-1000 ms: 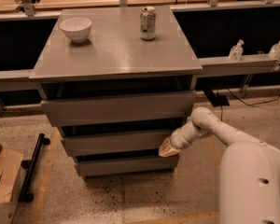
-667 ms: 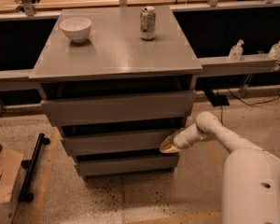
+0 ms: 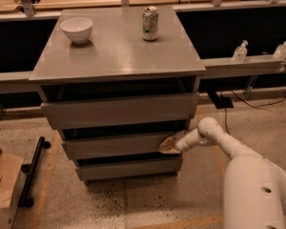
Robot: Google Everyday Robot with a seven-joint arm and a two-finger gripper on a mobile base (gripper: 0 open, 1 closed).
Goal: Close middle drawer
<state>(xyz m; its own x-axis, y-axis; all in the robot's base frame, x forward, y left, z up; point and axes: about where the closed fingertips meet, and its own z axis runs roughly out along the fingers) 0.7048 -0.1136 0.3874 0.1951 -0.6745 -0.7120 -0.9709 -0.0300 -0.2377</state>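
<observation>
Fingers of the gripper are partly open, and they hold nothing. Their tip touches the right end of the middle drawer, on its plain flat front panel.

That drawer sits in the middle of three in a grey cabinet, below the taller, wider top drawer front and above the bottom drawer front. A dark strip shows along its upper edge, under the top front. How far it stands out from the cabinet cannot be judged from this angle.

The white arm reaches in from the right, bent at a rounded joint just beside the cabinet's right edge, and it runs back to the robot's bulky white body in the lower right corner.

On the cabinet's flat grey top stand a white bowl near the back left and an upright drink can near the back middle, well apart from each other.

Behind the cabinet, to the right, a grey ledge carries two small clear bottles.

On the speckled floor to the left lie a black bar and, in the corner, an open cardboard box.
</observation>
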